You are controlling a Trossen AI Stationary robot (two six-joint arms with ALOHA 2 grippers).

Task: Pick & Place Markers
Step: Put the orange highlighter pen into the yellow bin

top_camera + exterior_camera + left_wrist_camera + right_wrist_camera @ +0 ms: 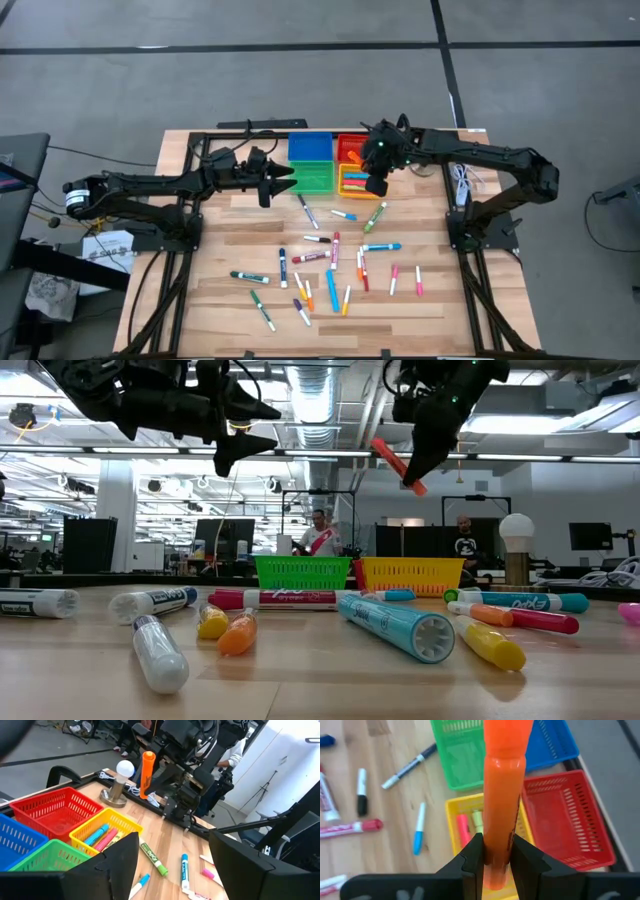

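Note:
Several markers [330,265] lie scattered on the wooden table's middle and near part; in the low view they lie in the foreground [390,625]. My right gripper [497,840] is shut on an orange marker [502,780] and hangs over the yellow bin [357,182] and the red bin [352,148]. The same orange marker [398,465] shows high above the table in the low view. My left gripper [283,180] stands open and level beside the green bin [312,176], with nothing between its fingers [125,865]. My right gripper pinches the orange marker's barrel near one end [496,855] between its two fingers. The rest of the marker sticks up, crosswise to the fingers. The fingers slant down from above. The marker is lifted clear, tilted, above the bins.
Four bins stand in a square at the table's far middle: blue [310,148], green, red and yellow, the yellow one [470,827] holding a few markers. A white-bulbed lamp [120,782] stands at the far right. People show in the room beyond the table [320,535].

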